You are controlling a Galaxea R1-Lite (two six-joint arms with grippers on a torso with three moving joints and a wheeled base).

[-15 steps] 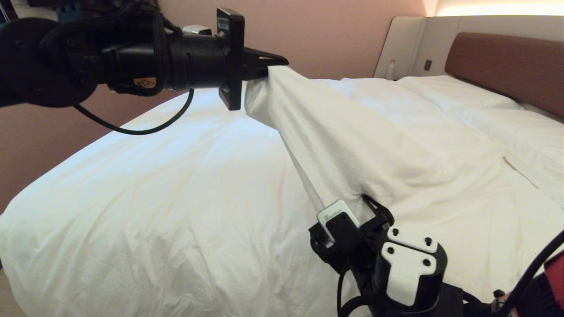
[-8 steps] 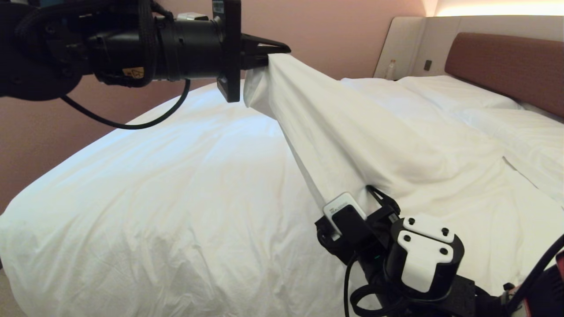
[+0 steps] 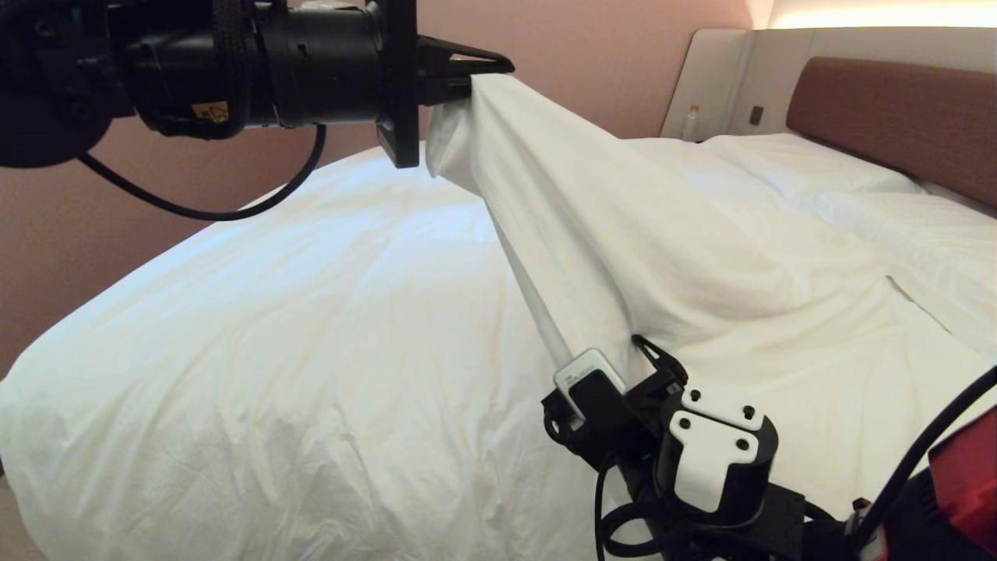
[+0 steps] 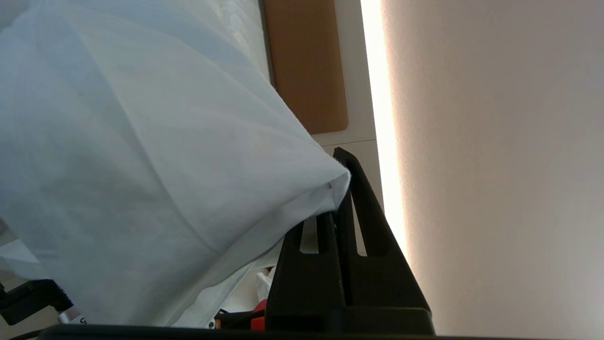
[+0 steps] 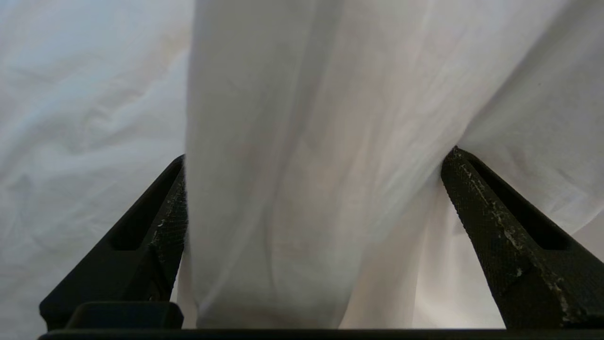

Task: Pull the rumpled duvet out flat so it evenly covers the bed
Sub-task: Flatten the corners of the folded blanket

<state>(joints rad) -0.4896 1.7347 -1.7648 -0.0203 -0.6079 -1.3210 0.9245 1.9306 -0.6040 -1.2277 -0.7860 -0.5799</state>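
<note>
Duvet: large, puffy, plain white quilt [image 3: 296, 335] spread over most of the bed, with one edge raised into a taut ridge running from upper centre down toward the right gripper.
Bed: wide low bed with white bedding [image 3: 919, 374] and a brown padded headboard [image 3: 896, 117] at upper right, flanked by beige wall panels [image 3: 709, 78].
Left gripper: black two-finger gripper [image 3: 479, 70] held high above the bed, pointing level toward the headboard side; fingers clamped together on the raised corner of the duvet, cloth pinched at the tips.
Right gripper: black two-finger gripper [image 5: 314, 165] low at the near side of the bed; fingers spread wide, one on each side of the lower part of the raised fold, each fingertip against the cloth.
Pillows: flat white rectangular pillows [image 3: 802, 160] lying beside the headboard.
Bottle: small clear bottle [image 3: 690, 121] standing against the beige panel.
</note>
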